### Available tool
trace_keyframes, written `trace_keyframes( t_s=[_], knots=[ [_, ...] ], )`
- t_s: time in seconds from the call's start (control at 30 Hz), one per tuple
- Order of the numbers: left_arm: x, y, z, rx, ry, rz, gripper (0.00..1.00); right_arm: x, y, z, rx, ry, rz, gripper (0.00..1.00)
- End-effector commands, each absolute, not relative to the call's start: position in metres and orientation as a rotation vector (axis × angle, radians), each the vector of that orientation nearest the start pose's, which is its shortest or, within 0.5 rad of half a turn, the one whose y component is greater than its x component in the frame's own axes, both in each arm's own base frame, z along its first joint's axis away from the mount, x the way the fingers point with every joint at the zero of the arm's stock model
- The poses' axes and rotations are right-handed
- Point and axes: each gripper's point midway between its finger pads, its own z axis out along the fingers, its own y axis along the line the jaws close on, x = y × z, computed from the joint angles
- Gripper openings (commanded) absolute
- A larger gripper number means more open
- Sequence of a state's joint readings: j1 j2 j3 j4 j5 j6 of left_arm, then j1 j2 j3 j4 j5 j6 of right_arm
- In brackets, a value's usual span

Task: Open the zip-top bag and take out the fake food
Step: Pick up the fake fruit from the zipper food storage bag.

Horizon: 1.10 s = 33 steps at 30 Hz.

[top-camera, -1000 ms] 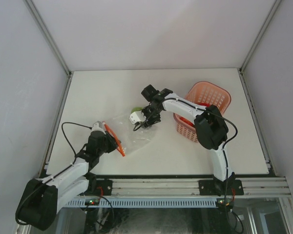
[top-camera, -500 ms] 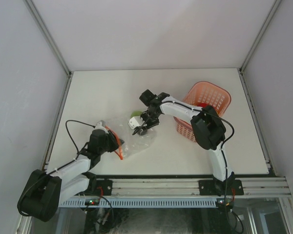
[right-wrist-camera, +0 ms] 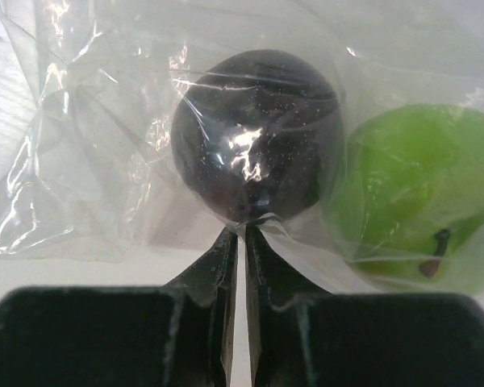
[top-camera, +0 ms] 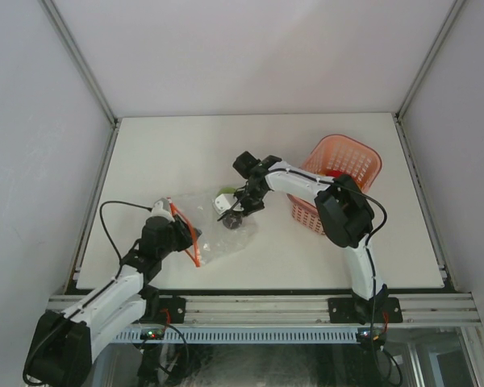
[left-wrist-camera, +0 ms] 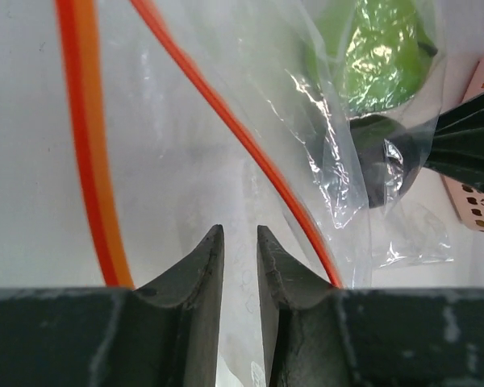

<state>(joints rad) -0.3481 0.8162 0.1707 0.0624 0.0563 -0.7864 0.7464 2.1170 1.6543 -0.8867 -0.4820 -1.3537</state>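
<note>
2 grippers at the zip-top bag (left-wrist-camera: 226,121): left gripper (left-wrist-camera: 240,232) with fingers slightly apart inside its mouth; right gripper (right-wrist-camera: 240,234) pinching film just beside the blackish fruit (right-wrist-camera: 254,133).

1. This is a robot test cell, of the kind one finds in a laboratory.
2. A plain white table (top-camera: 185,145) is closed in on three sides by bare pale walls (top-camera: 250,56), which meet at metal corner struts (top-camera: 77,56).
3. The left arm (top-camera: 113,286) and the right arm (top-camera: 359,258), both white and black, are bolted to an aluminium rail (top-camera: 266,306) at the near edge, and a black cable (top-camera: 117,202) hangs loose.
4. The things on the table look like practice props: fake food (right-wrist-camera: 254,133) in a zip-top bag (top-camera: 214,234), and a pink plastic basket (top-camera: 351,153).
</note>
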Motion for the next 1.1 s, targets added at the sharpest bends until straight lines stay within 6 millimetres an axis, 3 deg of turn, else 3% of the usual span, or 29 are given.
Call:
trace_keyframes(
  t_s=[0.0, 0.27, 0.43, 0.57, 0.73, 0.83, 1.07],
  knots=[
    [0.237, -0.122, 0.067, -0.428, 2.141, -0.685, 0.27, 0.285, 0.338, 0.065, -2.341, 1.293, 0.614, 0.05],
    [0.224, -0.115, 0.074, -0.419, 2.119, -0.683, 0.27, 0.272, 0.337, 0.079, -2.289, 1.303, 0.655, 0.03],
    [0.217, -0.126, 0.084, -0.381, 2.083, -0.785, 0.27, 0.261, 0.34, 0.092, -2.244, 1.302, 0.713, 0.02],
    [0.216, -0.136, 0.083, -0.366, 2.074, -0.857, 0.27, 0.254, 0.34, 0.091, -2.245, 1.307, 0.714, 0.05],
    [0.214, -0.143, 0.079, -0.346, 2.092, -0.901, 0.27, 0.247, 0.341, 0.099, -2.242, 1.271, 0.71, 0.37],
    [0.214, -0.146, 0.078, -0.339, 2.097, -0.914, 0.26, 0.239, 0.343, 0.1, -2.255, 1.221, 0.695, 0.49],
    [0.214, -0.149, 0.078, -0.319, 2.104, -0.93, 0.26, 0.253, 0.354, 0.077, -2.275, 1.261, 0.612, 0.53]
  ],
)
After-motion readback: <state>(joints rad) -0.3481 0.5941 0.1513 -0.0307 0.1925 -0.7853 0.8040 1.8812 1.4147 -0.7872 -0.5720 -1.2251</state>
